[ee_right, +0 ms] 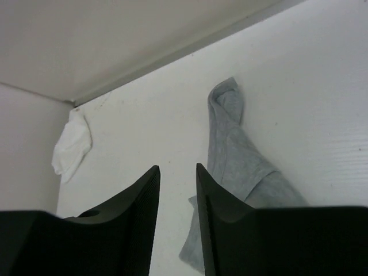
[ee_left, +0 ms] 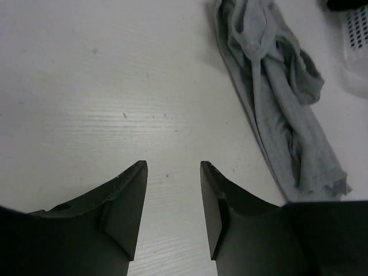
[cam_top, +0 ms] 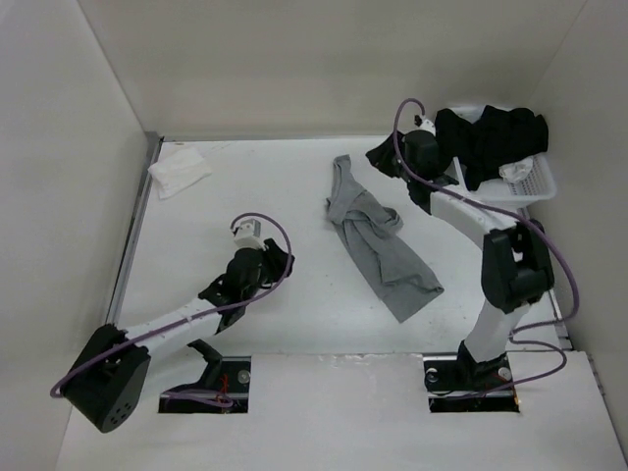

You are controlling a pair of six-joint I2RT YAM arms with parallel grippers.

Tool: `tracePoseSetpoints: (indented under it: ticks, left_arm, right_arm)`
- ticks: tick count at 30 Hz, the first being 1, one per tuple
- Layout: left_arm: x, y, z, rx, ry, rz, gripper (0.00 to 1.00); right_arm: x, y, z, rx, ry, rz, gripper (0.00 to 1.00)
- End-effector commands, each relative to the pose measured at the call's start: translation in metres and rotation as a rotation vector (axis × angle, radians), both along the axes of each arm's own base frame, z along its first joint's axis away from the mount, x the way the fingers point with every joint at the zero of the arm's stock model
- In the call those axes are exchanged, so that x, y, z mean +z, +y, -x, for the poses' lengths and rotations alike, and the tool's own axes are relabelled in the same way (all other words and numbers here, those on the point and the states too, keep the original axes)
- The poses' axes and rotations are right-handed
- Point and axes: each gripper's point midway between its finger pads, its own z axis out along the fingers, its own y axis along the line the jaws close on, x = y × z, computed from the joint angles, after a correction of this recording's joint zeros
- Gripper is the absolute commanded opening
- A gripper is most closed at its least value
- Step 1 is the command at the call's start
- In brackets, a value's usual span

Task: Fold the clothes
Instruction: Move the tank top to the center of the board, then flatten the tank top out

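The clothes (cam_top: 378, 240) are one plain grey garment lying crumpled in a long diagonal strip on the white table, right of centre. In the left wrist view the clothes (ee_left: 276, 98) lie ahead and to the right. My left gripper (cam_top: 283, 261) hovers to the garment's left, and in its own view this gripper (ee_left: 172, 167) is open over bare table with nothing between its fingers. My right gripper (cam_top: 378, 155) is just right of the garment's far end. In the right wrist view it (ee_right: 177, 168) stands open and empty, with the clothes (ee_right: 236, 149) below and right of its fingers.
A white basket (cam_top: 535, 186) holding black garments (cam_top: 491, 137) stands at the back right, and its edge (ee_left: 356, 46) shows in the left wrist view. A small white cloth (cam_top: 177, 175) lies at the back left near the wall; the right wrist view catches this cloth (ee_right: 72, 146) too. Walls enclose the table on three sides.
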Motion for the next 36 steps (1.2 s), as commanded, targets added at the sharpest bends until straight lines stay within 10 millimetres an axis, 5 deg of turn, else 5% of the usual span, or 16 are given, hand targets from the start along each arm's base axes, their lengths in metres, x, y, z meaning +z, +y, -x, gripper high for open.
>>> tracePoseSetpoints:
  ticks: [1, 5, 9, 14, 21, 22, 27, 31, 36]
  left_arm:
    - [0.000, -0.042, 0.011, -0.132, 0.007, -0.024, 0.40]
    - [-0.012, -0.086, 0.019, -0.222, 0.045, -0.015, 0.40]
    - [-0.002, -0.123, 0.005, -0.268, 0.032, 0.021, 0.42]
    - [-0.003, -0.154, -0.027, -0.271, 0.053, 0.041, 0.42]
    - [-0.045, -0.148, -0.096, -0.128, 0.151, 0.029, 0.40]
    - [-0.050, -0.131, -0.120, -0.040, 0.146, -0.008, 0.38]
    - [-0.072, -0.131, -0.152, -0.017, 0.203, -0.043, 0.29]
    - [-0.079, -0.133, -0.170, -0.014, 0.219, -0.025, 0.15]
    - [-0.069, -0.109, -0.218, 0.055, 0.191, -0.004, 0.06]
  right_arm:
    - [0.073, -0.005, 0.055, 0.000, -0.172, 0.072, 0.28]
    - [-0.005, -0.003, 0.156, 0.061, -0.015, 0.187, 0.01]
    - [-0.068, -0.008, 0.237, 0.092, 0.138, 0.221, 0.01]
    - [-0.104, -0.014, 0.289, 0.131, 0.265, 0.256, 0.10]
    - [-0.123, -0.020, 0.303, 0.116, 0.285, 0.235, 0.24]
    - [-0.126, -0.019, 0.302, 0.122, 0.287, 0.249, 0.27]
    - [-0.138, -0.019, 0.298, 0.142, 0.311, 0.328, 0.31]
    - [-0.140, -0.015, 0.294, 0.165, 0.314, 0.370, 0.32]
    - [-0.137, -0.001, 0.290, 0.222, 0.301, 0.438, 0.33]
